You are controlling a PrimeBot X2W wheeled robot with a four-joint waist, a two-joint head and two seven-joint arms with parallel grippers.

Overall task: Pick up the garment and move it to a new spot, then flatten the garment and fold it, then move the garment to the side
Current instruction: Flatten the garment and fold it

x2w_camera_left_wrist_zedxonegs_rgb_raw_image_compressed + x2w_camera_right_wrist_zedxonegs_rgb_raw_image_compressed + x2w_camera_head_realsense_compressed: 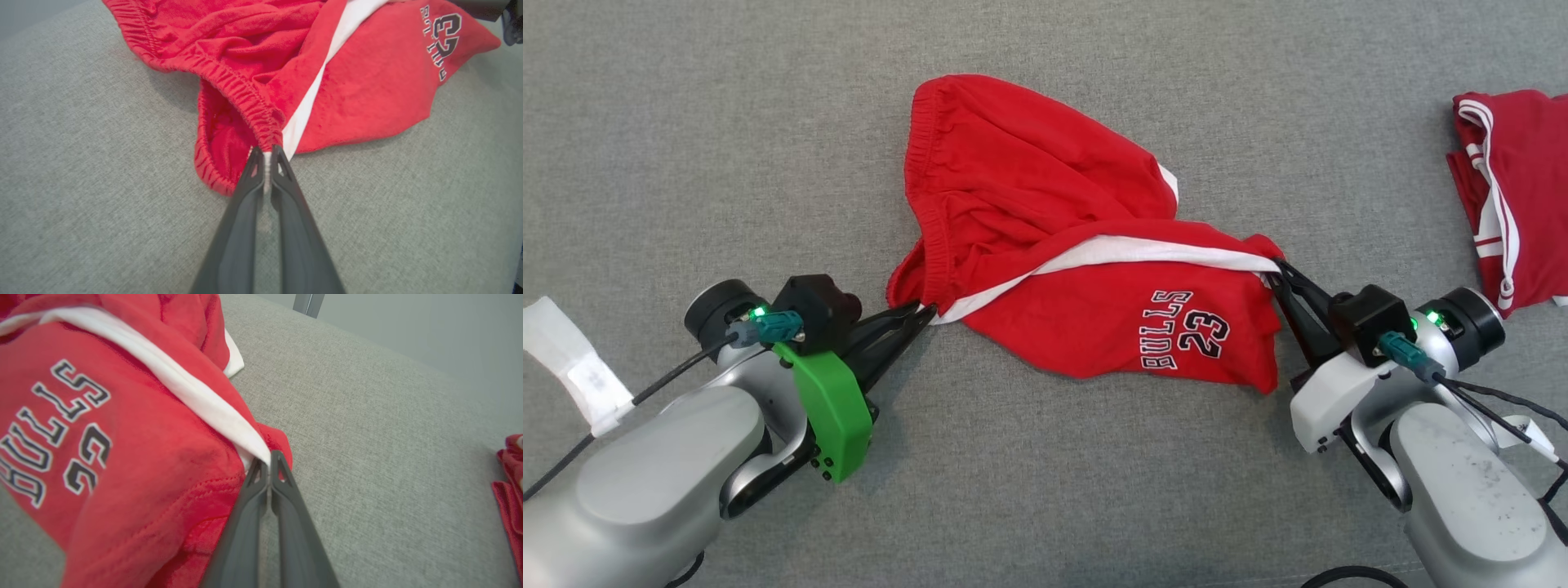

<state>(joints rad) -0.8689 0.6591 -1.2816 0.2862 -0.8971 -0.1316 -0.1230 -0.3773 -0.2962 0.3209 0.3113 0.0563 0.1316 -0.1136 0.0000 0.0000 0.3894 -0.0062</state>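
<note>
Shorts (1054,237), red and bunched, lie in the middle of the grey bench (686,122). Your left gripper (921,311) is clamped on the waistband corner at 8 o'clock and your right gripper (1279,267) on the white-striped hem at 3 o'clock. This looks like the flattening step: next, draw the two corners apart evenly and lay the cloth smooth.

The surface (686,122) is gray woven fabric, evenly lit, with only soft shadows. In the right wrist view its far edge meets a plain pale gray backdrop (408,326), where a gray metal post (308,302) stands. The left wrist view has a blue-gray strip (24,12) past the edge.
</note>
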